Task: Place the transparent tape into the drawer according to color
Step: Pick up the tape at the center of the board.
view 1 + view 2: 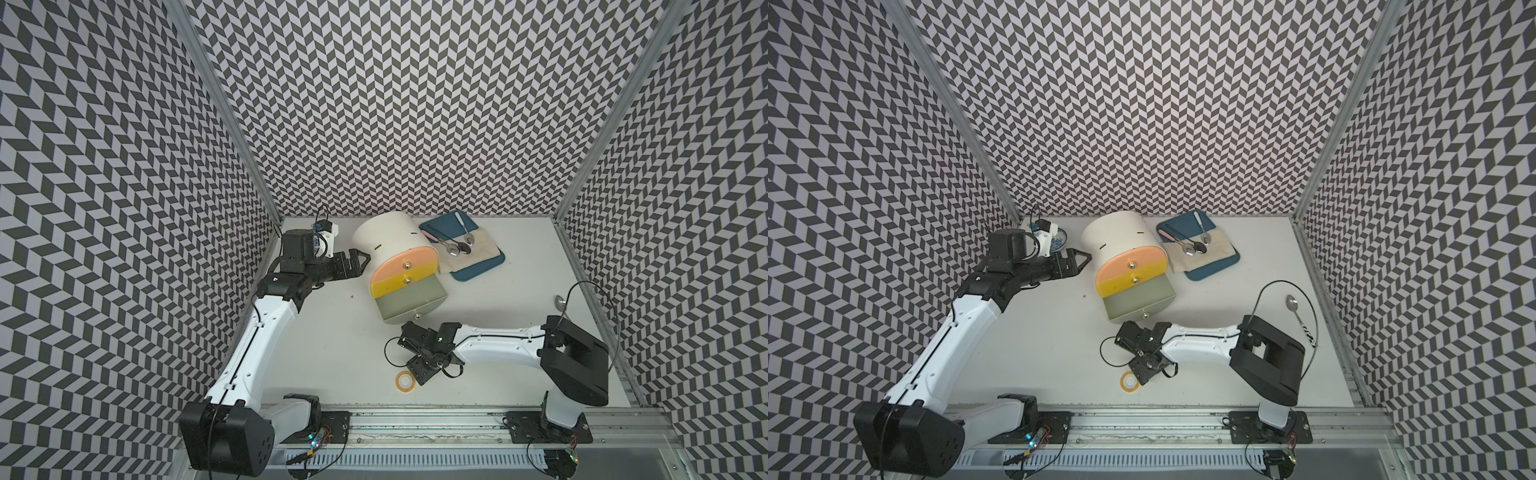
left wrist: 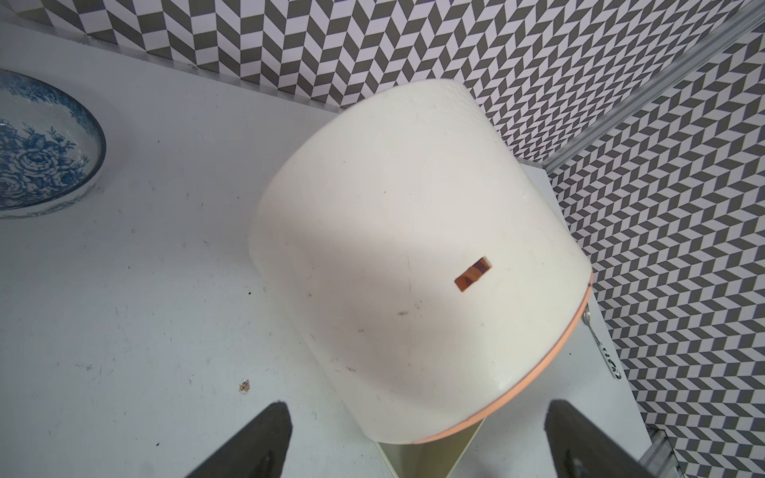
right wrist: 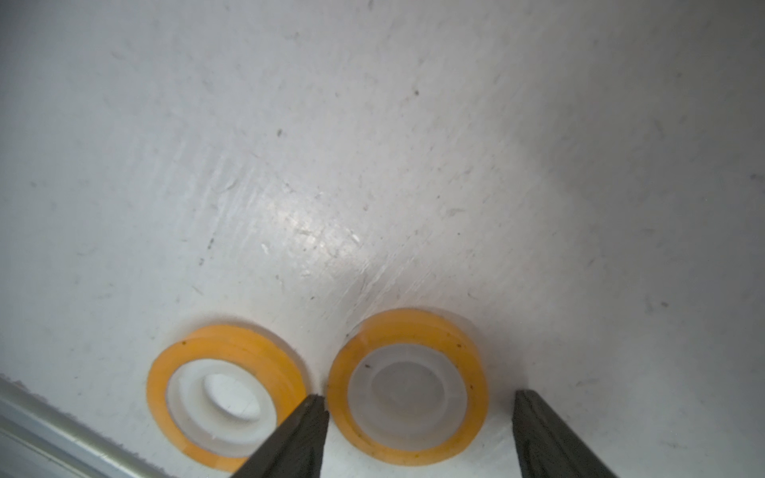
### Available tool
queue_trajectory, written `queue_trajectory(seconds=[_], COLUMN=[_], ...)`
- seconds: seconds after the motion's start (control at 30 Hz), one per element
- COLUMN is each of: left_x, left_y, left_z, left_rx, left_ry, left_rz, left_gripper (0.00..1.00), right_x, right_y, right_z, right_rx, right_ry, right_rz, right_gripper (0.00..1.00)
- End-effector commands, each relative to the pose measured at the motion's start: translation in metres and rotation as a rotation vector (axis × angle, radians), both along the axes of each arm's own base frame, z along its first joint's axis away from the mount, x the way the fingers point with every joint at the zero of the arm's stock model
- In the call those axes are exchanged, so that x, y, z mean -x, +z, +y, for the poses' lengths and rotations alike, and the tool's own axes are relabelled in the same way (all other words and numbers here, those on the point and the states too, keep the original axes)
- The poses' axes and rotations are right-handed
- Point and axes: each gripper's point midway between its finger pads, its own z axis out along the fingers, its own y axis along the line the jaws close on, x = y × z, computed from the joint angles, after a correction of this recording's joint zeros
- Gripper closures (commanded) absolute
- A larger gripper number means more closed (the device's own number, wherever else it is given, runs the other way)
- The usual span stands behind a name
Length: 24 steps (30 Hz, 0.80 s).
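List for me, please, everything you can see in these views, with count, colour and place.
drawer unit: one, white with pink, yellow and grey-green drawers, rear centre; grey-green drawer pulled out
tape rings: two, yellow-orange, front centre, side by side
mat: one, blue, rear right
cloth: one, beige, on the mat
spoons: apparently three on the cloth; one more, silver, by the right edge
bowl: one, blue-and-white, rear left
left gripper: one, black, open, beside the drawer unit
right gripper: one, black, open, straddling one tape ring
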Motion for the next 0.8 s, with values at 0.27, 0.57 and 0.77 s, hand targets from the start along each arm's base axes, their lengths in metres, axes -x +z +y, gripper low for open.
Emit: queue_trajectory(seconds=[0.27, 0.57, 0.77], left_x=[0.0, 0.001, 0.001], left_y=[0.007, 0.007, 0.007], left_z=[-0.001, 0.0, 0.0], left_rx=[0.001, -0.001, -0.001], left_ry=[-0.017, -0.017, -0.017], left_rz=[-0.02, -0.023, -0.021], left_gripper=[0.0, 0.0, 0.0], right_x=[0.008, 0.014, 0.015], right_y=[-0.017, -0.024, -0.024], right_z=[0.002, -0.003, -0.002], right_rx=[0.04, 0.06, 0.057], right_ry=[0.053, 0.067, 0.069], right_rz=[0.054, 0.076, 0.079], right_gripper=[0.31, 0.44, 0.57])
